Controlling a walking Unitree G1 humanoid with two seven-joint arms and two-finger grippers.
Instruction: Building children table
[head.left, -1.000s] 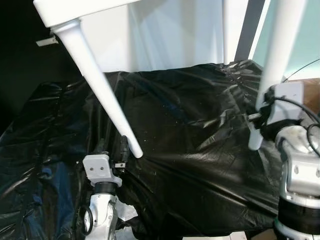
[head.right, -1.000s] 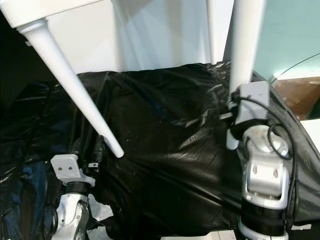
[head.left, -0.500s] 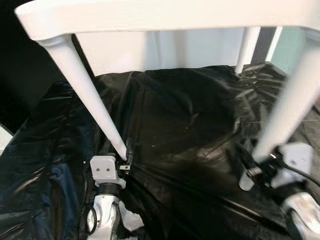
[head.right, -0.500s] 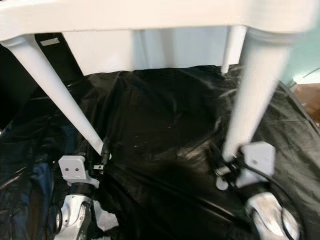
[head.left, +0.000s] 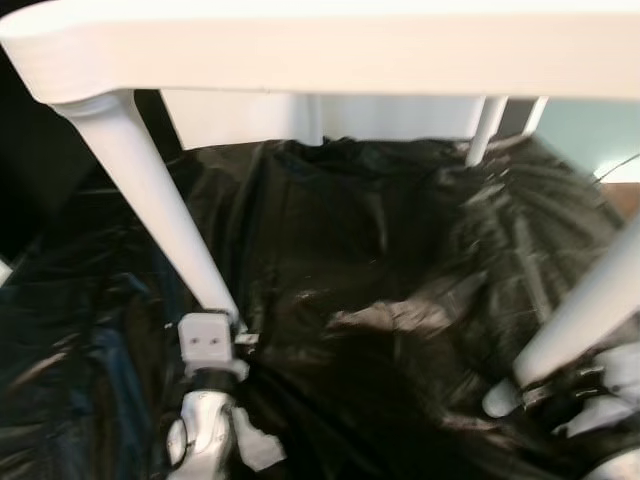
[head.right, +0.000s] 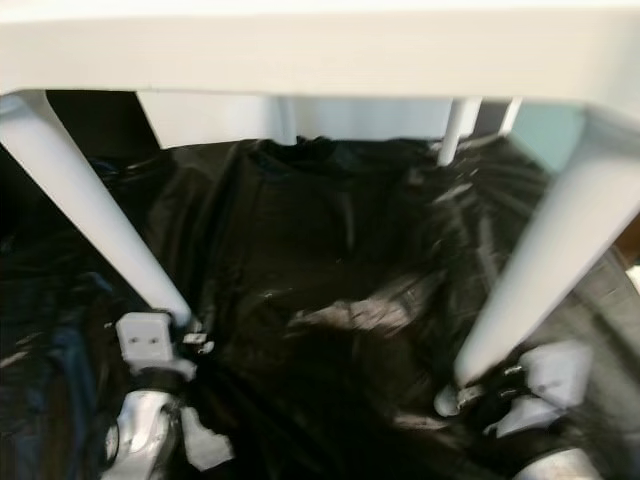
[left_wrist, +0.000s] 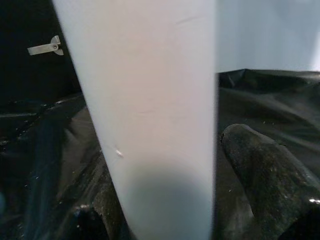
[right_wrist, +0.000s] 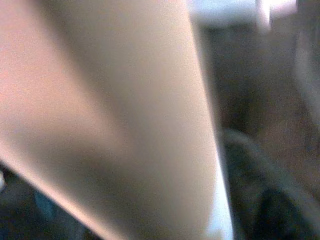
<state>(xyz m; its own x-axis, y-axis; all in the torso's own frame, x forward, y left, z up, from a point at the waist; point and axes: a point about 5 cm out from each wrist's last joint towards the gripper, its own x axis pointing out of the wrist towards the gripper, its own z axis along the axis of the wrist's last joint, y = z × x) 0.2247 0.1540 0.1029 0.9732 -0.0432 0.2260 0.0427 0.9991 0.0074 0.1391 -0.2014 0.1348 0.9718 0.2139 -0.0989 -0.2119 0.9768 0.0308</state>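
Observation:
A white children's table (head.left: 330, 50) hangs over the black sheet, its top spanning the upper edge of the head views. My left gripper (head.left: 228, 322) is shut on the foot of the table's near left leg (head.left: 150, 200). In the left wrist view that leg (left_wrist: 150, 115) stands between two black fingers (left_wrist: 265, 175). My right gripper (head.left: 527, 388) is shut on the near right leg (head.left: 585, 315) close to its foot. That leg (right_wrist: 115, 110) is blurred in the right wrist view. Two far legs (head.left: 486, 128) show at the back.
A crinkled black plastic sheet (head.left: 380, 260) covers the whole surface under the table. A white wall panel (head.left: 240, 120) stands behind it. A pale scrap (head.left: 260, 452) lies beside my left arm. A small metal bracket (left_wrist: 45, 48) sits on the dark wall.
The table has swung from steeply tilted to nearly level, its top now crossing the upper frame. Both grippers are still on their legs; only the right one sits lower in the view.

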